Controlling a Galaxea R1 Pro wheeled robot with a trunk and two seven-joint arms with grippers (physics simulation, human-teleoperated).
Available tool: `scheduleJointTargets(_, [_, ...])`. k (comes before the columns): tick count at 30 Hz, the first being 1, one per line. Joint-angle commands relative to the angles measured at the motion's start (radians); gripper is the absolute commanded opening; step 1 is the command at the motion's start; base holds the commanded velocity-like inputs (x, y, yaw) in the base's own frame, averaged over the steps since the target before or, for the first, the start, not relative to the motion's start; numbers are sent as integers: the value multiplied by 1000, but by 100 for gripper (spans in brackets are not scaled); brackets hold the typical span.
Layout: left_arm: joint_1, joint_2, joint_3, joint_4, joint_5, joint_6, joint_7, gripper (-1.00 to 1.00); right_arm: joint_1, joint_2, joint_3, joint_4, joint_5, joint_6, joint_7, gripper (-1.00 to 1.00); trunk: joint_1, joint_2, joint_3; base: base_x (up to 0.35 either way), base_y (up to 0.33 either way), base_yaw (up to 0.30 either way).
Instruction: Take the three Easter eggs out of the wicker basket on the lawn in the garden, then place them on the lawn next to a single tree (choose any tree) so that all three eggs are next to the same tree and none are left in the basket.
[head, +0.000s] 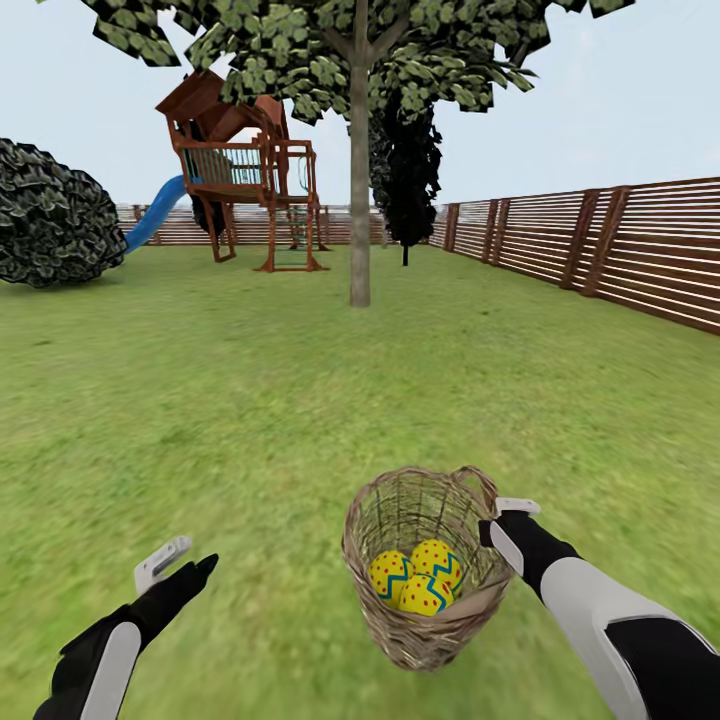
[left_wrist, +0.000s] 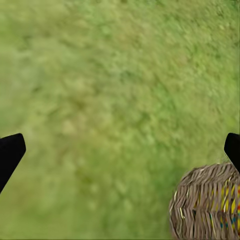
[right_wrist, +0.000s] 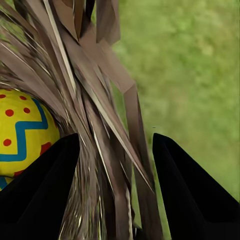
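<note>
Three eggs: I am seeing all three Easter eggs (head: 420, 577) sitting together in the bottom of the wicker basket (head: 395, 520), touching one another; one is also showing through the weave in my left wrist view (right_wrist: 20, 135).
Basket: it is held above the lawn (head: 250, 400) by my right end effector, tilted, with its mouth facing me and its loop handle at the rim's far right.
Right end effector: my right end effector (head: 505, 520) is straddling the basket's right wall at the rim; in the right wrist view its fingers (right_wrist: 190, 195) are standing one inside by an egg and one outside, with twigs between them. I am reading it as clenched on the wall.
Left end effector: my left end effector (head: 180, 562) is hovering over bare grass well left of the basket, fingers spread wide and grasping nothing.
Tree: the tree (head: 359, 200) is standing well beyond the basket, toward the middle of the lawn.
Surroundings: a wooden playset (head: 245, 170) and a round bush (head: 55, 215) are showing at the far left, and a slatted fence (head: 620, 240) is running along the lawn's right edge.
</note>
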Motion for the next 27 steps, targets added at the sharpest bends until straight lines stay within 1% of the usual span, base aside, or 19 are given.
scheduleJointTargets(1, [-1, -1, 1, -1, 10, 5, 7, 100, -1, -1, 6, -3, -11, 5, -5, -100, 0, 0, -1, 334, 0, 0])
scheduleJointTargets(7, [-1, -2, 0, -1, 10, 6, 7, 100, 0, -1, 6, -3, -11, 3, -5, -100, 0, 0, -1, 334, 0, 91])
scheduleJointTargets(27, [-1, -1, 1, -1, 9, 4, 7, 100, 0, -2, 6, -6, -11, 1, -4, -100, 0, 0, -1, 334, 0, 2])
